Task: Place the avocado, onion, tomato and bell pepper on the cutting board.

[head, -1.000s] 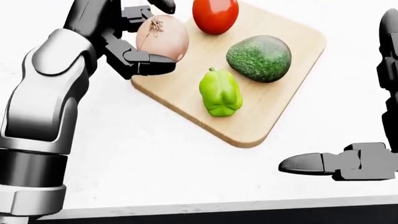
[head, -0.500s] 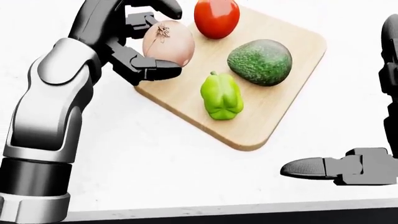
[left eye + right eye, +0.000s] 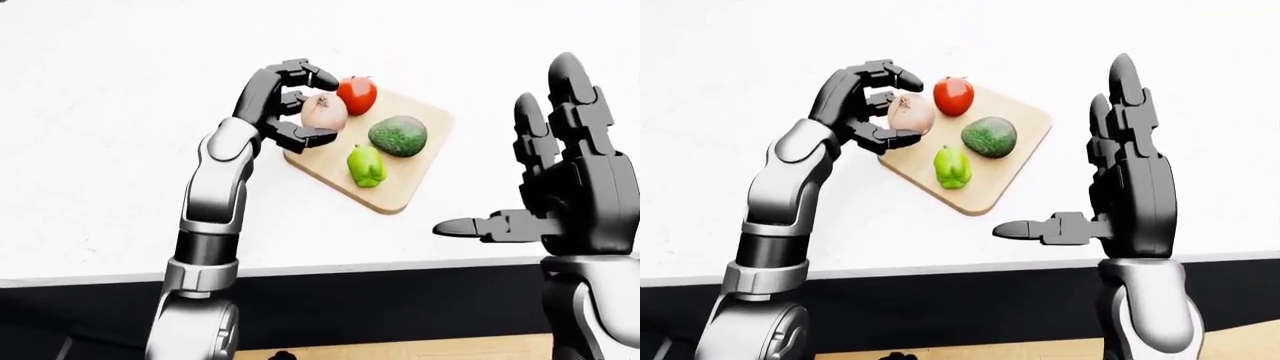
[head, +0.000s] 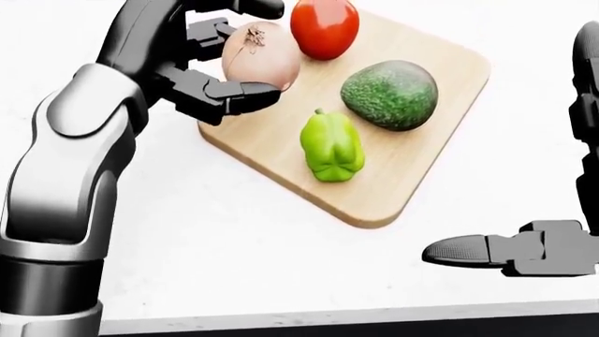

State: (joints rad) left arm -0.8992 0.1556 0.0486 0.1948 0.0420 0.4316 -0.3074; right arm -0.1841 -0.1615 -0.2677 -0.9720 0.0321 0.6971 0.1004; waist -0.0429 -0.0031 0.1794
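The robot's black left hand (image 4: 211, 53) is closing its fingers round a pale, papery-skinned round onion (image 4: 261, 55), one finger curling over the top and another pressing in from below. The hand is holding the onion over the upper left corner of a light wooden cutting board with rounded corners (image 4: 412, 168), and from the pictures it is not possible to tell whether the onion is touching the wood. Just to the onion's right in the head view, a glossy red tomato (image 4: 324, 27) is sitting on the board near its top edge. Below and right of the tomato, a dark green, rough-skinned avocado (image 4: 390, 84) is lying on the board, and a small lime-green bell pepper (image 4: 331, 145) is resting near the board's middle, apart from the avocado. The board is lying on a white countertop (image 4: 234, 239). Well apart from the board, at the right of the views, the robot's right hand (image 3: 1110, 199) is standing upright with its fingers close together, thumb pointing left, gripping nothing.
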